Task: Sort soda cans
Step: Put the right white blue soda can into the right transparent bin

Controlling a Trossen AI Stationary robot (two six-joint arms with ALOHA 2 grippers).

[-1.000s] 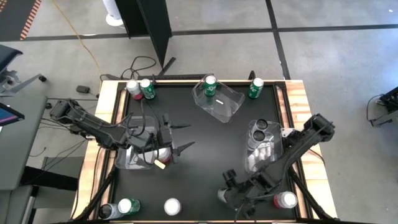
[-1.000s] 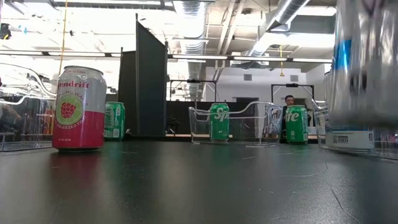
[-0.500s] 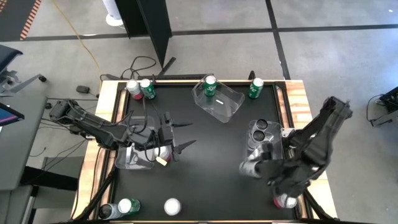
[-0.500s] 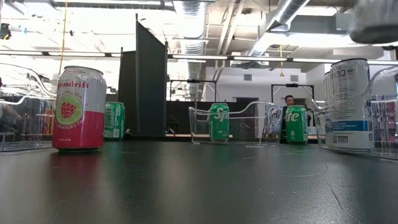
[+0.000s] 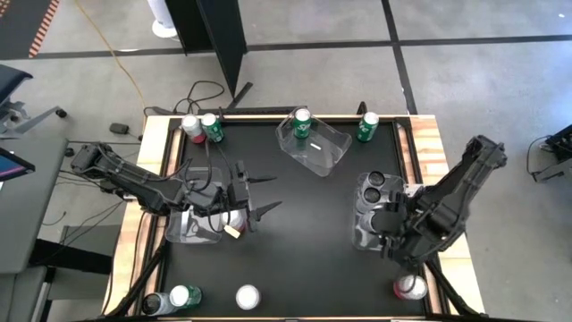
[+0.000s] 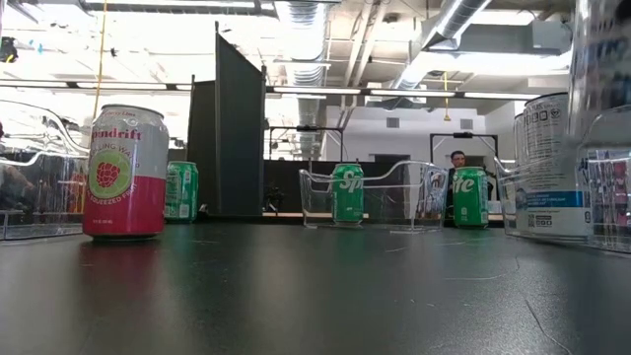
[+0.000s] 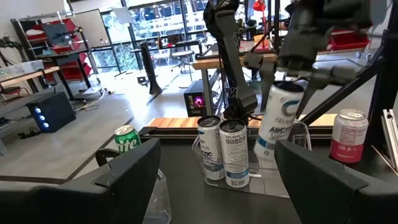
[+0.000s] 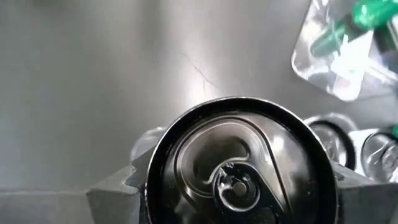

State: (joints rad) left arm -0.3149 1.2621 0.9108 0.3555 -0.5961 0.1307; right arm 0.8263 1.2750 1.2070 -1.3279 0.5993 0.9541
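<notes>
Now we see the right gripper (image 5: 386, 234) at the lower right of the high view, clamped on a white can (image 7: 277, 118) held upright over the clear bin (image 5: 359, 234) beside two dark-topped cans (image 5: 374, 183). Our left gripper (image 5: 259, 199) hovers spread and empty, left of centre over the desk (image 5: 304, 233).

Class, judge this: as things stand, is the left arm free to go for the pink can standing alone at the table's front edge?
Probably yes. The left end effector is open and empty beside its bin, and bare tabletop lies between it and the pink can. The right end effector, shut on a white can, is far off.
</notes>
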